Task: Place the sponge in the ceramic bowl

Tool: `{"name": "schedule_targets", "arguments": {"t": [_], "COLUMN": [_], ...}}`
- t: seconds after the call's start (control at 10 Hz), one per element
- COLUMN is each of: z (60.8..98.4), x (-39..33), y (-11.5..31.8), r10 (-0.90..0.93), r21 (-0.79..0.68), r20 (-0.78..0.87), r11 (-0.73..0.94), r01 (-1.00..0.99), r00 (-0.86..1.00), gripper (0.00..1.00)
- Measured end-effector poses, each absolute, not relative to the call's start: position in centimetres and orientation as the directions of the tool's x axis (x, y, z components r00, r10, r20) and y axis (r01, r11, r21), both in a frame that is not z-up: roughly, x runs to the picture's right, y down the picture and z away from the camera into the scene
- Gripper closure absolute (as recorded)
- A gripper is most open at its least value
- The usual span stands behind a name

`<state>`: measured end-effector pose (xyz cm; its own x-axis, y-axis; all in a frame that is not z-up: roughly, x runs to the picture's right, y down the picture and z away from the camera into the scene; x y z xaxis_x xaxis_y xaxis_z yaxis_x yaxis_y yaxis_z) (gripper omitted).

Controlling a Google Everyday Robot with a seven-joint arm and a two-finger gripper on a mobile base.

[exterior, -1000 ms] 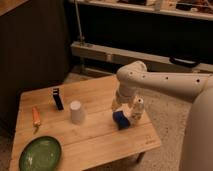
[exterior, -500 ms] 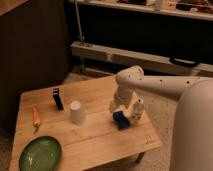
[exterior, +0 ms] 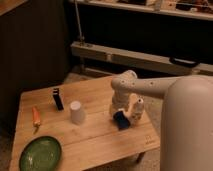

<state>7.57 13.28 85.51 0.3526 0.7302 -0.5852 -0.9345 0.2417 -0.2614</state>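
Note:
The deep-blue sponge (exterior: 120, 120) lies on the wooden table (exterior: 95, 137), right of centre. My gripper (exterior: 125, 114) is down at the sponge, its white wrist directly above and to the right of it, partly covering it. The green ceramic bowl (exterior: 41, 153) sits at the table's front left corner, far from the gripper, with nothing in it.
A white cup (exterior: 76, 112) stands mid-table, left of the sponge. A thin upright dark box (exterior: 58, 98) is behind it, and an orange carrot-like item (exterior: 36, 116) lies near the left edge. My white arm (exterior: 185, 115) fills the right side. Dark shelving runs behind the table.
The arm has swung closer and looms larger on the right. The gripper has come down toward the sponge, and the sponge has not moved.

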Motion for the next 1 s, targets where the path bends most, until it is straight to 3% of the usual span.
{"name": "schedule_targets", "arguments": {"t": [1.0], "z": [87.6], "x": [8.2], "y": [14.5], "r10": [0.701], "r21": [-0.244], "r20": [-0.616], "r11": [0.266], "r01": [-0.933], "r00": [0.361], "gripper": [0.35]}}
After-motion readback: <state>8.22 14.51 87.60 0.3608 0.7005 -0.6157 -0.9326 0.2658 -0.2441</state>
